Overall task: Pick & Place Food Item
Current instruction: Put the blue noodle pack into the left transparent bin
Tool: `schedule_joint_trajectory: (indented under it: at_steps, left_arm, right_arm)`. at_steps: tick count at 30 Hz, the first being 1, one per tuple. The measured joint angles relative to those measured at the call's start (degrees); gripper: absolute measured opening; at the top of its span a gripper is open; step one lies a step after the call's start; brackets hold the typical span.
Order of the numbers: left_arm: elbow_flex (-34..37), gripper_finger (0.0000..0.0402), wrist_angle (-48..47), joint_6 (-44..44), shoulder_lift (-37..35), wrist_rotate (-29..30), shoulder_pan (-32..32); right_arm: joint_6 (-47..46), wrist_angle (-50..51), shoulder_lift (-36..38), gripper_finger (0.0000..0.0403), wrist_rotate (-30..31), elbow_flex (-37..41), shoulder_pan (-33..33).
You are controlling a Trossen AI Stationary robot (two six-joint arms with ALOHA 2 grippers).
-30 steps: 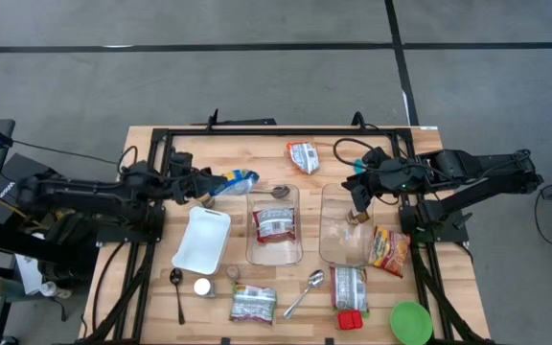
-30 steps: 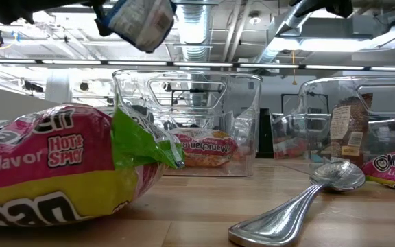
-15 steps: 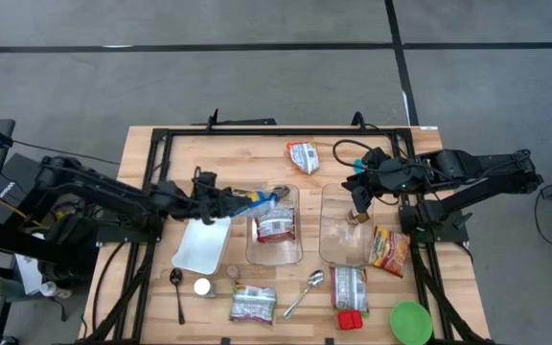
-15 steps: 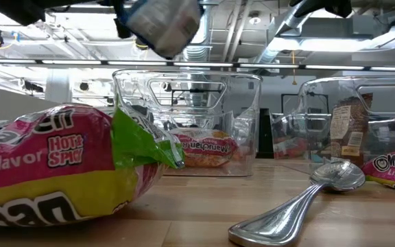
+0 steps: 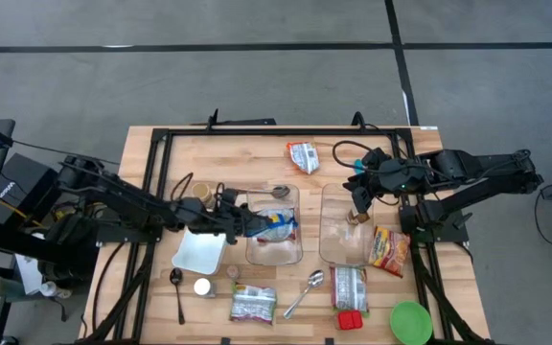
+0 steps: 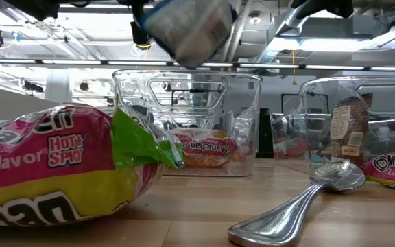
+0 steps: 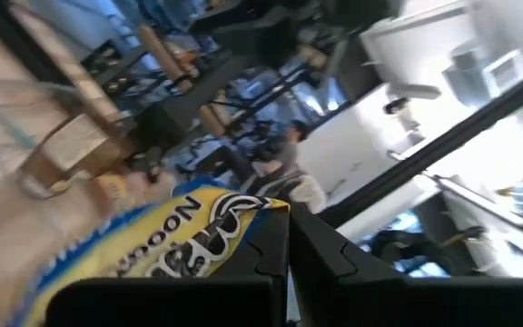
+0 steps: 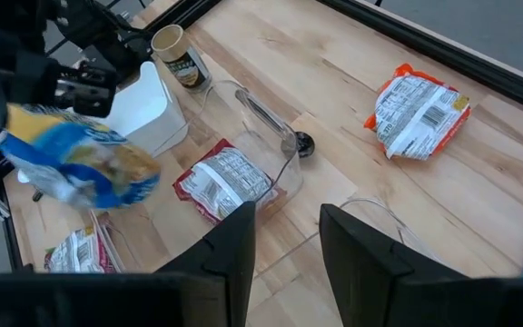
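— Noodle packet (image 5: 272,223), blue and yellow: where is it hanging right now?

— It is hanging above the left clear bin (image 5: 274,251), pinched tight in the left gripper (image 5: 253,222), right over the red packet (image 5: 278,233) already lying inside.

— Which way is it lying from the fingers?

— Its long axis is running rightward from them, out across the bin's opening, so a straight drop looks enough.

— And the right gripper (image 5: 357,191)?

— Waiting over the right clear bin (image 5: 345,244), fingers partly apart, holding nothing I can see.
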State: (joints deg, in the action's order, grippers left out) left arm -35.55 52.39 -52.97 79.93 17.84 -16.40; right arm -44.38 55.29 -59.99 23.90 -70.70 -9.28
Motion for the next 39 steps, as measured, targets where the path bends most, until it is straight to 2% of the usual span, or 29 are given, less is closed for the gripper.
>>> schedule_joint_trajectory:
  at_steps: [8, 17, 24, 33, 39]
  left_arm:
    - [-0.5, 0.0000, -1.9, 0.0, 2.6, 5.4, -2.6]
    - [-0.5, 0.0000, -10.9, -4.4, 2.7, 8.9, -3.8]
    - [-0.5, 0.0000, -15.6, -7.8, 2.7, 9.0, -3.8]
    - [-0.5, 0.0000, -16.8, -11.2, 2.7, 5.7, -3.8]
    - [-0.5, 0.0000, -23.6, -15.4, 2.7, 5.8, -3.8]
  right_arm:
    - [0.0, 0.0, 0.0, 0.0119, 0.0, 0.0, 0.0]
    - [0.0, 0.0, 0.0, 0.0119, 0.0, 0.0, 0.0]
    - [0.0, 0.0, 0.0, 0.0119, 0.0, 0.0, 0.0]
    - [0.0, 0.0, 0.0, 0.0119, 0.0, 0.0, 0.0]
    - [0.0, 0.0, 0.0, 0.0119, 0.0, 0.0, 0.0]
